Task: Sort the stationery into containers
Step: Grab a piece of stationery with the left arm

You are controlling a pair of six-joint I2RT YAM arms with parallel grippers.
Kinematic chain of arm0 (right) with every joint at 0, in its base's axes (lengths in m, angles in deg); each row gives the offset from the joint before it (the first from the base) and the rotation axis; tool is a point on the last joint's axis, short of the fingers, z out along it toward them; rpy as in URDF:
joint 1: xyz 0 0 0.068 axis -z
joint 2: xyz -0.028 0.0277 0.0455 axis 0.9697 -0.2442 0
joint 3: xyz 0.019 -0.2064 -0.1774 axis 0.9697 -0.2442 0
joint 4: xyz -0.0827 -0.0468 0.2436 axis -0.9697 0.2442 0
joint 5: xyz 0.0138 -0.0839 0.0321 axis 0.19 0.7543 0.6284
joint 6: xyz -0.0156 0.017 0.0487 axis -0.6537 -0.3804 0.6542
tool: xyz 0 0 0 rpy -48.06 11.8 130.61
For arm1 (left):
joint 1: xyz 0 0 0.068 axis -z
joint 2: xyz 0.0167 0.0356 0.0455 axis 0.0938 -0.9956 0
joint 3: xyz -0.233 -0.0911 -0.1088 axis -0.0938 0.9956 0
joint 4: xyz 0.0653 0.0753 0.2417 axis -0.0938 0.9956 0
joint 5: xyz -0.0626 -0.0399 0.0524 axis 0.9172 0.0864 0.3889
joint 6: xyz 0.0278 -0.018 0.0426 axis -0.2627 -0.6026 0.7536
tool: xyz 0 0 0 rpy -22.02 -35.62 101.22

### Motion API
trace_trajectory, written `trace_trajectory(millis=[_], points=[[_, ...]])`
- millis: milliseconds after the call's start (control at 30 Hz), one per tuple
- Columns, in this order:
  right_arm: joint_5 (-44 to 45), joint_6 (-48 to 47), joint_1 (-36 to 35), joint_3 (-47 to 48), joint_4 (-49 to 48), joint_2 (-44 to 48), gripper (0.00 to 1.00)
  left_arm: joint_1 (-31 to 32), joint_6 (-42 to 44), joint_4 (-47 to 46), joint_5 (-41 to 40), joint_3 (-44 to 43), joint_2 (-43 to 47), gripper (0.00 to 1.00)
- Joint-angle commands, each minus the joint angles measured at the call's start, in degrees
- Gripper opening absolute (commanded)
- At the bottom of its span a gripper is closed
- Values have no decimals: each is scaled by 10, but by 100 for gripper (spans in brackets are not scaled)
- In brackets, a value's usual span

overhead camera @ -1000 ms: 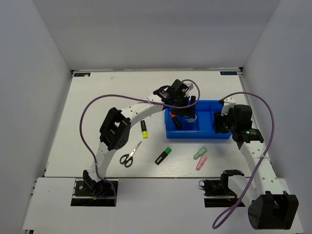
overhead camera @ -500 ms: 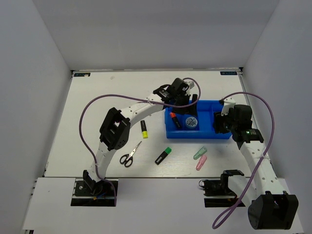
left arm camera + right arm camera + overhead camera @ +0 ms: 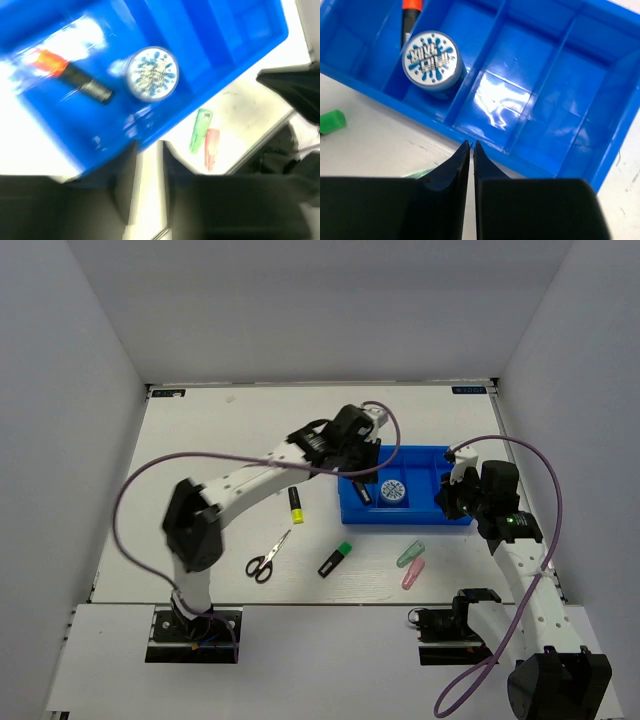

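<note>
The round blue-and-white disc (image 3: 431, 64) lay flat in the left end of the blue bin (image 3: 420, 517), label up, with the orange-ended marker (image 3: 75, 77) just beside it. We could not tell whether a divider stood between the two. The middle and right compartments, as the right wrist view showed them, held nothing. On the desk (image 3: 200, 440) five things were not yet sorted. The yellow-ended marker (image 3: 296, 506) lay just left of the bin, and the scissors (image 3: 266, 558) lay further toward the near left. The green-ended marker (image 3: 336, 559) was in front of the bin, and the pale green piece (image 3: 410, 554) and the pink piece (image 3: 413, 574) sat side by side near its front wall. The left claw (image 3: 150, 170) hung over the bin's left end, its fingers narrowly apart with nothing between them, though that view was blurred. The right claw (image 3: 471, 150) hovered over the front wall with its fingers together and empty. We judged the step in hand to be the pause between a drop and the next pick, with the task under halfway done. The next move would call for a claw to spread, descend on a nearby piece and grip it across its narrow side.
</note>
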Motion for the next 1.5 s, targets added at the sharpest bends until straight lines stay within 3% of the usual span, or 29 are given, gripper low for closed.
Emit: trace_trajectory(millis=[0, 67, 100, 200, 267, 367, 533, 867, 1033, 1300, 1333, 1467], points=[[-42, -13, 1, 4, -8, 0, 10, 0, 17, 58, -200, 137, 178, 43], [-34, -12, 2, 8, -3, -14, 16, -45, -19, 67, -230, 192, 240, 54], [-33, -13, 2, 10, -4, -18, 18, -63, -30, 68, -223, 270, 287, 58], [-45, -12, 0, 12, 1, -34, 29, -143, -61, 21, -161, 378, 322, 58], [-63, -16, 0, 18, 9, -45, 43, -167, -65, 5, -145, 408, 316, 54], [-100, -36, -2, 19, 23, -49, 55, -169, -64, -20, -128, 397, 264, 54], [-123, -50, -1, 21, 33, -54, 55, -168, -69, -32, -110, 350, 165, 56], [-129, -57, 0, 22, 41, -59, 55, -159, -82, -54, -105, 335, 103, 58], [-159, -83, -2, 26, 62, -61, 64, -144, -80, -5, -147, 306, 70, 58], [-229, -125, -2, 32, 99, -49, 69, -130, -89, 26, -189, 293, 22, 45], [-231, -125, -2, 32, 99, -47, 69, -130, -92, 25, -190, 297, 21, 34], [-232, -128, 0, 32, 100, -42, 69, -126, -88, 24, -191, 304, 39, 12]])
